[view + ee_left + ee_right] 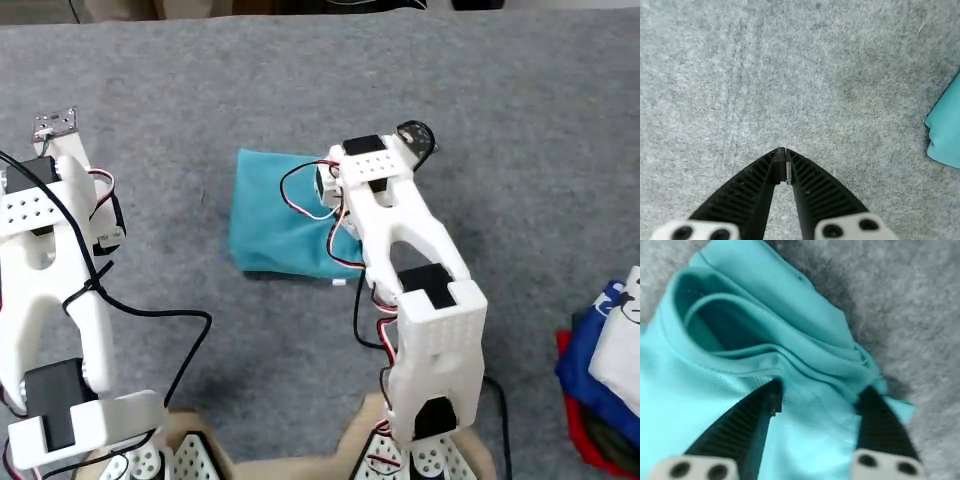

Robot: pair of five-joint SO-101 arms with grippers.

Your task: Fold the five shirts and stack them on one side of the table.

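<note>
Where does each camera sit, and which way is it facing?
High view: fixed above the table, looking down; both arms show, the right arm over the teal shirt.
Left wrist view: on the left arm, facing the table; shut left gripper shows.
Right wrist view: on the right arm, over the shirt; open right gripper shows.
Shared: the teal shirt, in all three.

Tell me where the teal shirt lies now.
In the high view the teal shirt lies near the table's middle, under the right gripper, left of the shirt pile at the right edge.

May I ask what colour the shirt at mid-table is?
The shirt is plain teal; right wrist view shows it best.
</note>
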